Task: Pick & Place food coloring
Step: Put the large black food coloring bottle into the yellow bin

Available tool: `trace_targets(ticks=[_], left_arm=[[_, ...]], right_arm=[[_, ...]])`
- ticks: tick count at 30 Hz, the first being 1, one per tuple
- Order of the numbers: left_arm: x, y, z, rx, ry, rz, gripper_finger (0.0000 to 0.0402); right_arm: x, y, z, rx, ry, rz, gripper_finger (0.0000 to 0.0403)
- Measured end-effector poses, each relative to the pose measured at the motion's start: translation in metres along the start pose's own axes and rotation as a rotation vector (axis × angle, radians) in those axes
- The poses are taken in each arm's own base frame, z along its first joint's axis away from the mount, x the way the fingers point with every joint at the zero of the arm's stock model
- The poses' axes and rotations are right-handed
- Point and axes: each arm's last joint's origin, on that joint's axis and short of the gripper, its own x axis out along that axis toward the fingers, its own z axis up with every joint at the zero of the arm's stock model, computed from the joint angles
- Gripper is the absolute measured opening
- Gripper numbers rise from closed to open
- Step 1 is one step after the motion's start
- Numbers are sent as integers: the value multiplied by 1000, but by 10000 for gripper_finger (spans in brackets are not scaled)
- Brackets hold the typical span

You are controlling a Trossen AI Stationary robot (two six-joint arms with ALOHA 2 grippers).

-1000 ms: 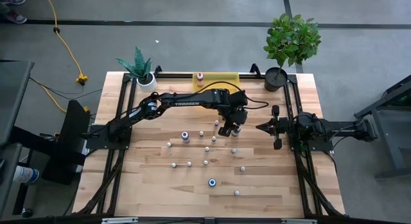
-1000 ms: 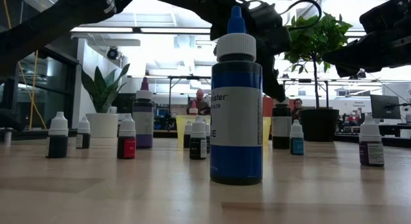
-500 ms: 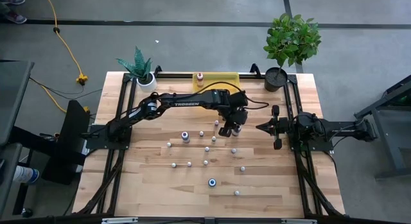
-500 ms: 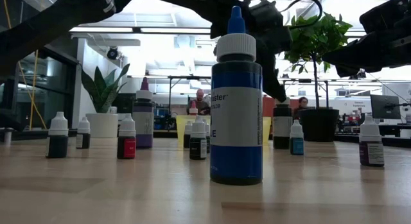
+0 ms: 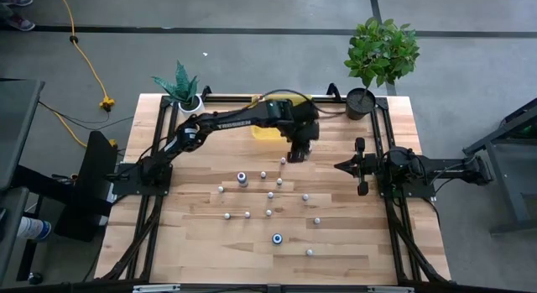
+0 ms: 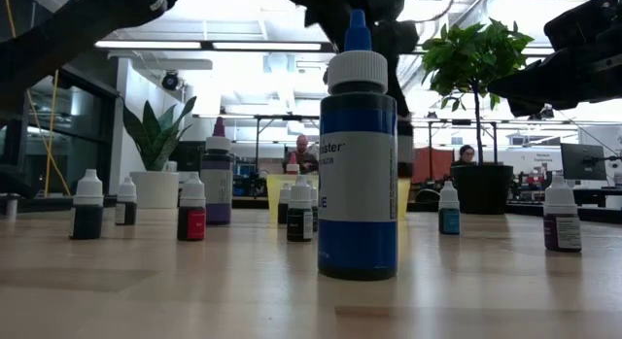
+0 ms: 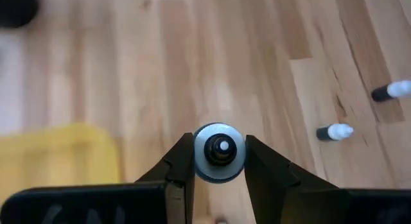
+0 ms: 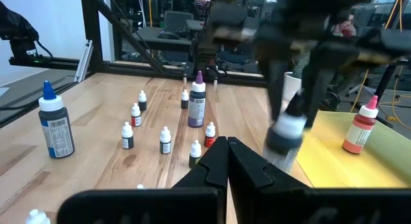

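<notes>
Food coloring bottle (image 7: 219, 152), light, rigid and slick, hangs pinched by its cap in the left pincer (image 7: 219, 169) above the bench (image 7: 257, 70).

Left hand (image 5: 299, 150) has lifted the dark-capped bottle (image 7: 219, 151) off the desk (image 5: 352, 243) and carried it toward the back edge, fingers (image 7: 182, 169) clamped on either side of it. A second ago it stood on the wood among the small bottles with the hand around it; now it hangs in the air just beside the yellow tray (image 5: 267, 132), and the arm partly covers that tray from above.
</notes>
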Motion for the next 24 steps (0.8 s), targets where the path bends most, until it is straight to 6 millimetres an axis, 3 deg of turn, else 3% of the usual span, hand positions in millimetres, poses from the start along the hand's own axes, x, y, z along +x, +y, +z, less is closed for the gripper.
trace_targets(ticks=[10,17,24], left_arm=[[-60,43,-16,-464,27,244,86],[-74,84,-34,-717,10,400,86],[-73,110,-46,-849,-7,562,88]], right_arm=[[0,0,0,0,0,0,0],[0,0,0,0,0,0,0],[0,0,0,0,0,0,0]])
